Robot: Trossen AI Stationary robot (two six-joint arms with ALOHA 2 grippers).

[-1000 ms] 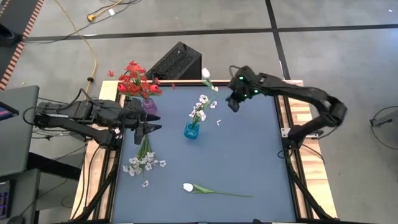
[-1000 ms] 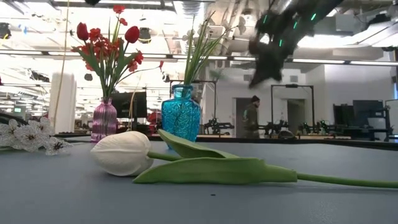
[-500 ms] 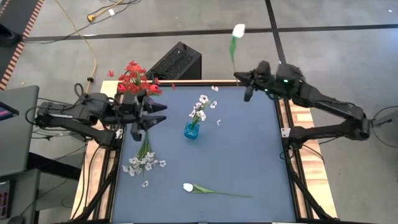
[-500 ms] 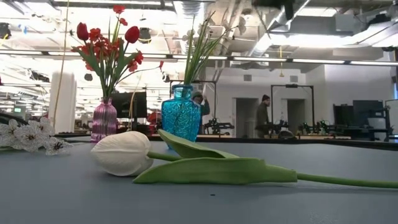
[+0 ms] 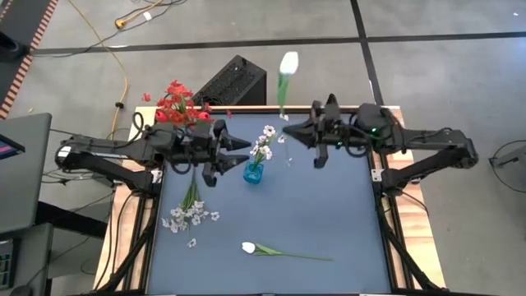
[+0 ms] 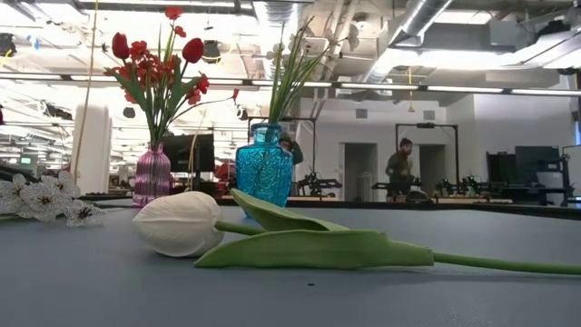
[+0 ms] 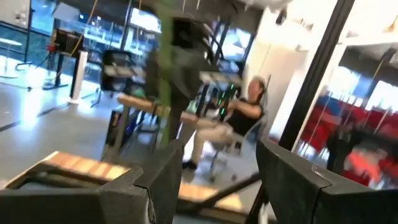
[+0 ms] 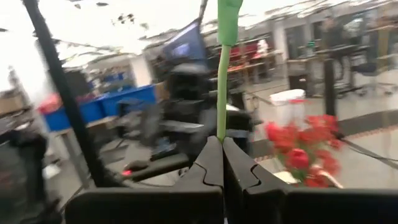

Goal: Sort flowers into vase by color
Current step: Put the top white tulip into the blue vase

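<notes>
In the high view, a white tulip (image 5: 288, 64) is held by its stem in the right gripper (image 5: 294, 134), the bud lying past the far edge of the bench (image 5: 329, 214) and the stem running back toward the gripper. The left gripper (image 5: 238, 148) is seen open beside the blue vase (image 5: 253, 173), in which white blossom sprays (image 5: 267, 140) stand. Red flowers (image 5: 179, 105) fill a purple vase (image 5: 198, 136) at the far left corner. A loose white blossom spray (image 5: 189, 215) lies near the left edge, and a second white tulip (image 5: 249, 247) lies at the near edge, bud to the left, stem stretched to the right.

In the low view, this lying tulip is seen across the blue-grey surface, with both vases upright behind it. A wide hall with ceiling lights and a standing person (image 6: 398, 168) is seen beyond.

In the left wrist view, spread fingers (image 7: 155, 180) frame a blurred hall.

In the right wrist view, the green stem (image 8: 222, 74) is pinched upright between closed fingers (image 8: 208, 163).
</notes>
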